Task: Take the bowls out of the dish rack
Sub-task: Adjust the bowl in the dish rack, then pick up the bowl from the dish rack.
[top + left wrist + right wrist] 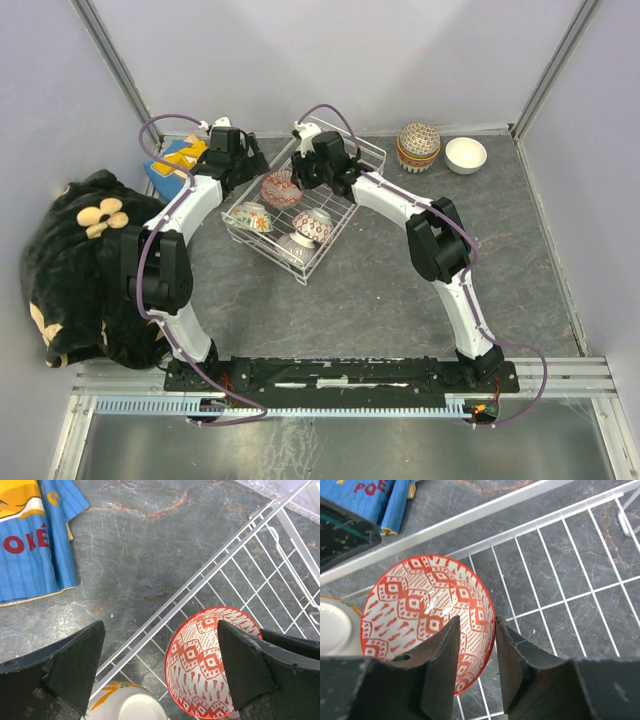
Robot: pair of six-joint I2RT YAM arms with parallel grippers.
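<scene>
Straddling the rim of the red bowl, the right gripper has one finger on the patterned face and the other just outside the edge, with a narrow gap between them; whether they actually pinch the rim cannot be told from its wrist view; the top view hides those fingers under the wrist, but shows what the close views do not: the rack sits askew on the middle of the table; the red bowl lies tilted near the rack's far-left side; a floral bowl sits at the left edge, with a third bowl and a fourth bowl nearer the arms; a stack of bowls and a white bowl stand side by side on the table at the far right, well apart from the rack; the left gripper hangs over the rack's left rim, jaws spread wide and holding nothing; its wrist view shows the red bowl by the right finger, the floral bowl at the bottom edge, and a blue cloth on the table outside the rack; a black plush lies at the far left.
</scene>
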